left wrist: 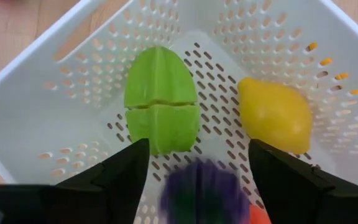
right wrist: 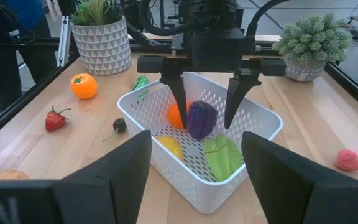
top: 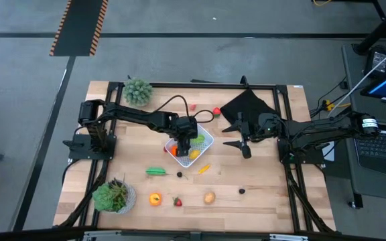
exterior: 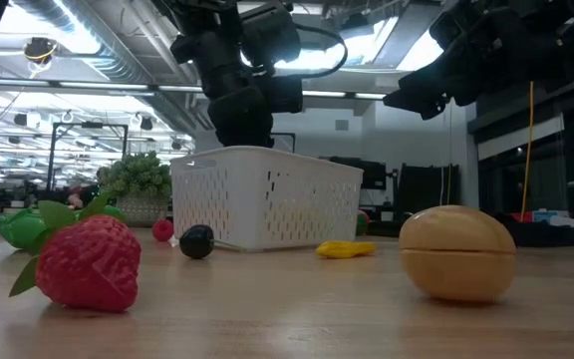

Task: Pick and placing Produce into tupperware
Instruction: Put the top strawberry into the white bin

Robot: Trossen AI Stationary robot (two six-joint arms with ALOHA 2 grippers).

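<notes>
Strawberry (exterior: 86, 263) and tan produce (exterior: 456, 251): table front. White tupperware (right wrist: 253, 140): mid-table; contains green piece (right wrist: 224, 156), lemon (right wrist: 168, 147), orange piece (right wrist: 176, 117). Purple piece (right wrist: 201, 119): between left gripper's (right wrist: 205, 106) spread fingers, untouched. Right gripper (top: 237, 135): spread, beside tupperware.

White perforated tupperware (right wrist: 253, 134); green (right wrist: 222, 155), yellow (right wrist: 168, 147), purple produce (right wrist: 201, 119).
</notes>
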